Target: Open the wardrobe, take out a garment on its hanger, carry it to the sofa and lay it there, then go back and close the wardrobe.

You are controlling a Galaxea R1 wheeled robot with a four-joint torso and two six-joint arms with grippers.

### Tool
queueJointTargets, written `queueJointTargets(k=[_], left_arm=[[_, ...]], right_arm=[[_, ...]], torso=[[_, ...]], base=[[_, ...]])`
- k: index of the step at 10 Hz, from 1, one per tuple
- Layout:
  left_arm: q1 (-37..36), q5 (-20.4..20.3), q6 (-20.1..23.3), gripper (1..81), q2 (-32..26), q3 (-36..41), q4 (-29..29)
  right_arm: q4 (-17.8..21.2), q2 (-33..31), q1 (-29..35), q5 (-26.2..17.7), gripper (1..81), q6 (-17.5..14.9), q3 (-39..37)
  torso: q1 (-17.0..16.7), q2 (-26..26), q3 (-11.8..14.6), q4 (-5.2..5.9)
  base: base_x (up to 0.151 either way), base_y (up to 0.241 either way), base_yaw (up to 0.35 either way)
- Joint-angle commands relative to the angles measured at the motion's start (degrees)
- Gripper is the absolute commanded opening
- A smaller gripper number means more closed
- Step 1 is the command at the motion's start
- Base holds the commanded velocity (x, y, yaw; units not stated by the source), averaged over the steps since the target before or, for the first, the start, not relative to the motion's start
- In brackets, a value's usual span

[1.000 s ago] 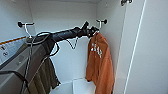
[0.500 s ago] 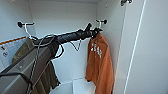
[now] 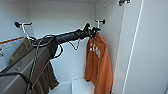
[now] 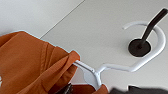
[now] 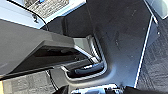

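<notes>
The garment is a bright orange shirt with long sleeves and pale letters on the chest. The cloth looks soft and hangs down in long loose folds. It hangs inside the wardrobe, on the right side, close to the white side wall. At its top it sits on a white hanger made of smooth bent plastic or metal, thin and round like a pipe. In the left wrist view the orange collar is bunched around the hanger's neck, and a stitched seam runs down the cloth. The curved top of the hanger loops around a hook with a black stick and a round black foot on the flat white wall. The left gripper is right at the top of the shirt, by the hanger and the hook, at the end of a long black arm with cables looped around it. Its fingers are spread, not pinching the hanger. The wardrobe is white and smooth inside, with flat plain walls and a pale floor. On the left side another hook with a black tip holds an olive-brown jacket, which looks thicker and duller. The open white door stands at the right. The right wrist view shows dark robot parts over grey carpet.
</notes>
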Motion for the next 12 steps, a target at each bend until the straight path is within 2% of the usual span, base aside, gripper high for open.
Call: queueJointTargets(k=[1,4,6,8,12], left_arm=[[-11.4,-1.9,-0.1,81.1,0.3,-0.9,1.4],[-11.1,-3.0,-0.1,81.1,1.4,-3.1,4.2],[-9.8,-5.9,-0.1,81.1,3.3,-6.5,7.7],[-9.5,-7.1,-0.1,81.1,5.3,-8.8,9.8],[-9.5,-8.5,-0.1,81.1,7.4,-9.8,11.9]], right_arm=[[0.0,0.3,2.1,-2.0,81.1,0.2,0.2],[-0.2,0.7,1.6,-2.0,81.1,0.2,0.2],[0.1,1.2,1.6,-2.0,81.1,0.2,0.2],[0.1,1.7,1.7,-2.0,81.1,0.2,0.2],[0.0,2.4,1.6,-2.0,81.1,0.2,0.2]], torso=[[0.0,0.0,0.0,0.06],[0.0,0.0,0.0,-0.26],[0.0,0.0,0.0,-0.26],[0.0,0.0,0.0,-0.26],[0.0,0.0,0.0,-0.26]], base=[[0.000,0.000,0.000],[0.000,0.000,0.000],[0.000,0.000,0.000],[0.000,0.000,0.000],[0.000,0.000,0.000]])
